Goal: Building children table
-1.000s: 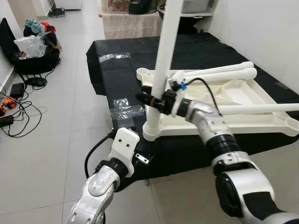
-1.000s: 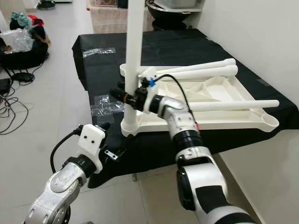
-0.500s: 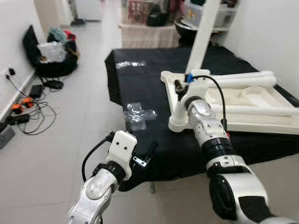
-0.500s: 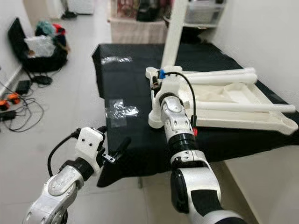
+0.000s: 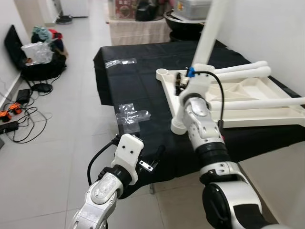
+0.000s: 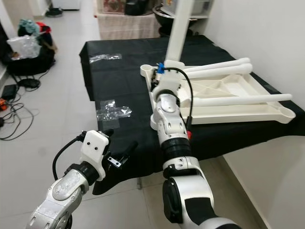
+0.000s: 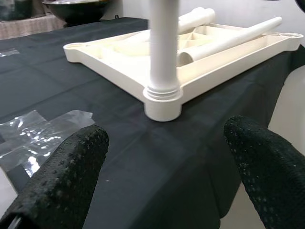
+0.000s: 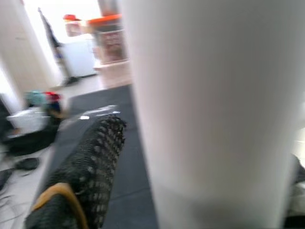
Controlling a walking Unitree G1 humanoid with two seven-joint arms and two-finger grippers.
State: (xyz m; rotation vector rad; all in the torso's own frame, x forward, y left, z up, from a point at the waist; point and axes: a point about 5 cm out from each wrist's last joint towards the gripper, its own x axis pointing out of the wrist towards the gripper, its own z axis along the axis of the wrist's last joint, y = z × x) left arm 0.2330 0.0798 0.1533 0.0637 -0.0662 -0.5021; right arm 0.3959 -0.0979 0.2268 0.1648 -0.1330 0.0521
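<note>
We see the white children's table top (image 5: 248, 102) lying upside down on the black-draped worktop (image 5: 138, 90), one leg (image 5: 202, 52) upright in its near corner socket. Our right end effector (image 8: 143, 157) is against that leg; whether it is clamped, we cannot tell. Our left end effector (image 7: 162, 171) hangs with fingers apart, just before the worktop's edge.

Head eyes look down at the table top (image 5: 248, 98), left wrist low, right wrist close on the leg (image 8: 209, 109)

Bright even daylight, right wrist view blurred
</note>
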